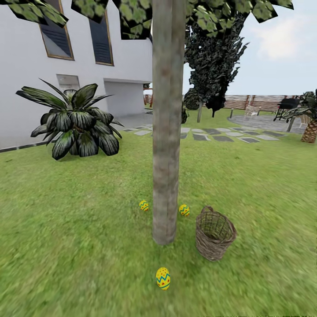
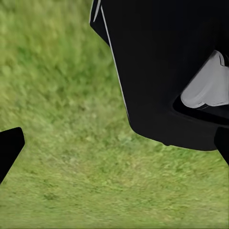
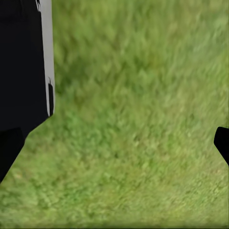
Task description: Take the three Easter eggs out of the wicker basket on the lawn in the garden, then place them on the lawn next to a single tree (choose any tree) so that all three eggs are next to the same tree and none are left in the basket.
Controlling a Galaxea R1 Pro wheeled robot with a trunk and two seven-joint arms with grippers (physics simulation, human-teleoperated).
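Three eggs [image 1: 163, 278] on lawn [image 1: 79, 246] around tree [image 1: 167, 132]; basket [image 1: 214, 233] looks empty; both end effectors open, holding nothing; task not yet complete, moves still needed

Lawn [image 1: 79, 211]: mottled green grass, carries everything. Tree [image 1: 166, 132] trunk rooted mid-frame. Three Easter eggs on the grass around its base: egg one [image 1: 144, 205] just left of trunk, egg two [image 1: 184, 210] just right, egg three [image 1: 163, 278] nearer the camera. Wicker basket [image 1: 214, 234] standing right of trunk, tilted. Leafy bush [image 1: 77, 121] further back left.
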